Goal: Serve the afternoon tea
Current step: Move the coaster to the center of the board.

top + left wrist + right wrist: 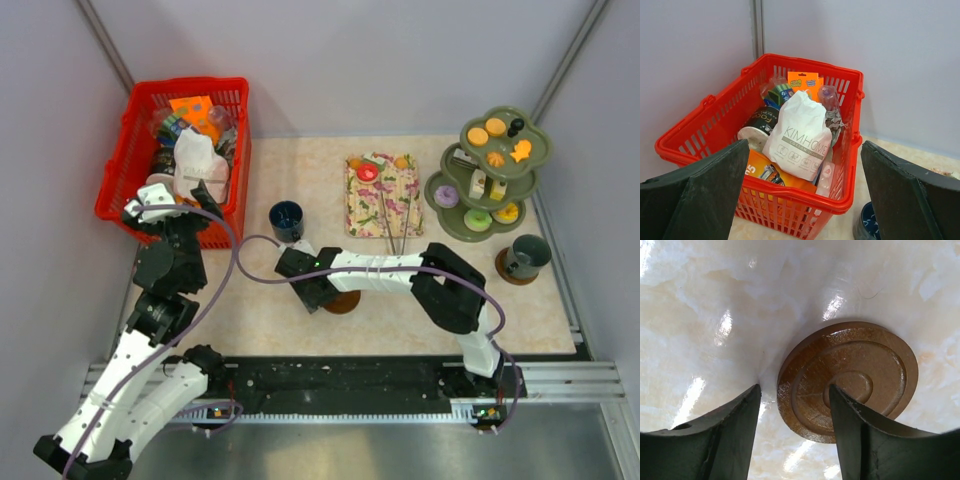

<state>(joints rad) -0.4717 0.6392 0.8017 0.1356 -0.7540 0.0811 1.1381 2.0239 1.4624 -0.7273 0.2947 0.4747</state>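
1. The table (pixel 250 320) carried everything. Its glossy marbled top looked slick enough to let a flat piece slide.
2. The red basket (pixel 190 84) of clutter sat at the far left corner. The left gripper (pixel 804 145) hung before it, jaws spread wide and empty.
3. The three-tier stand (pixel 452 220), loaded with toy pastries (pixel 495 127), stood at the far right corner, well apart from the work.
4. A patterned mat (pixel 383 205) with thin tongs (pixel 395 225) lay midway along the far edge, out of the right arm's way.
5. The navy mug (pixel 287 220) stood bare on the table just beyond the right gripper (pixel 795 390) and was the likeliest thing to be knocked. The dark-green mug (pixel 527 255) sat on its own saucer (pixel 503 272) by the right edge.
6. The free saucer (pixel 850 380) lay near the table's middle. The right gripper's jaws stood apart astride its rim, one finger over the disc and one outside, not pinching. The saucer looked stiff, light and wooden, and the rim seemed the place to take hold.
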